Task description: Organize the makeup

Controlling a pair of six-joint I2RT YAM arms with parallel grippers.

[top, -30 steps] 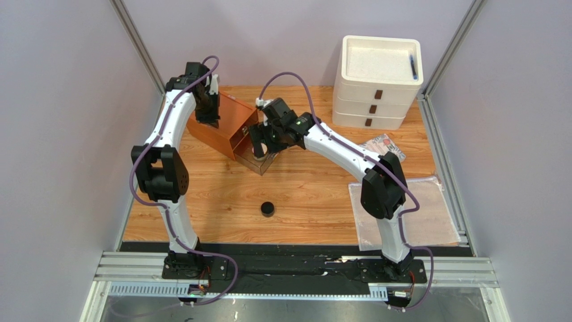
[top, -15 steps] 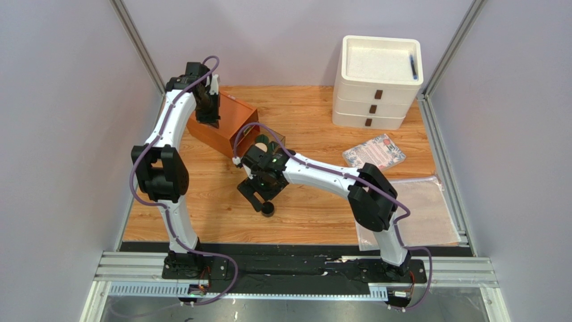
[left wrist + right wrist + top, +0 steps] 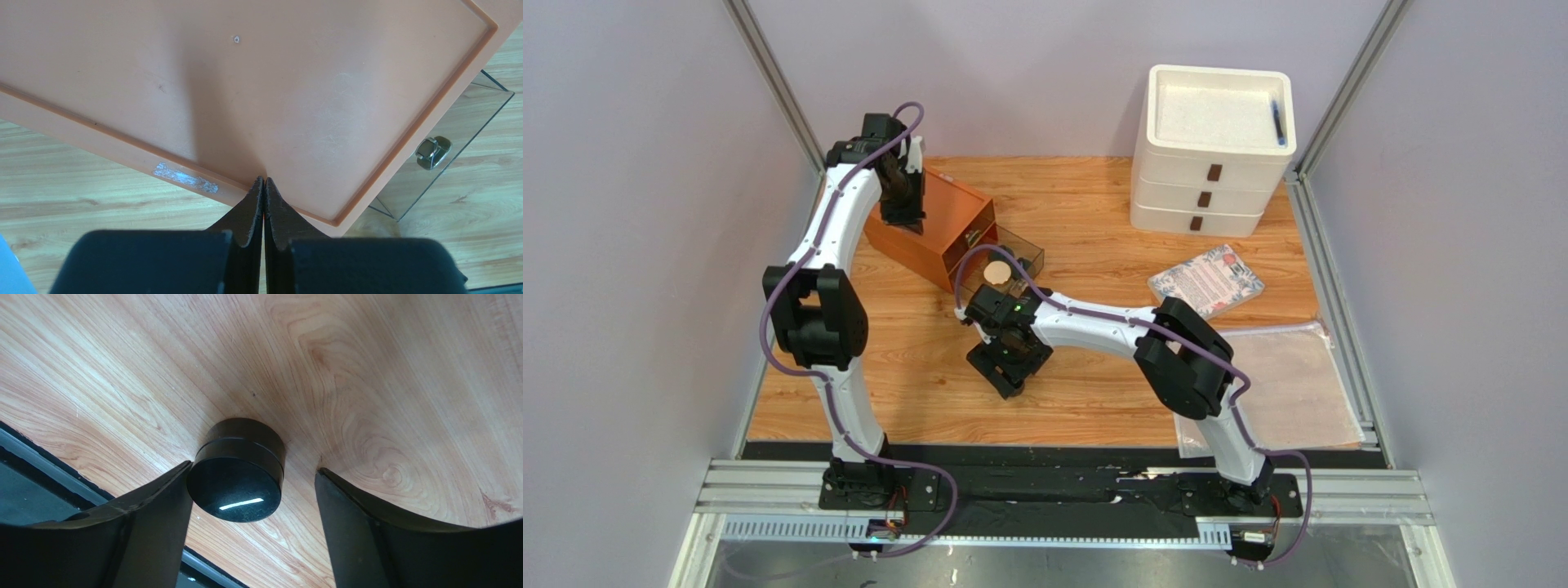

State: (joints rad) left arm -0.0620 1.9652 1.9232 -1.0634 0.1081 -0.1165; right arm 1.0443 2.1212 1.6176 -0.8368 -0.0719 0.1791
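A black round pot stands on the wooden table between the fingers of my right gripper. The gripper is open: its left finger touches the pot's side and its right finger stands apart. In the top view the right gripper covers the pot. My left gripper is shut with nothing in it, its tips resting on the top edge of the orange box. The box's clear drawer is pulled out, with a round beige thing inside.
A white stack of drawers stands at the back right. A flat printed packet and a large clear plastic bag lie on the right. The table's front edge and a black rail are close in front of the pot.
My right arm has swung from the clear drawer toward the front and come down over the black pot, its jaws narrowing a little. The left arm has not moved.
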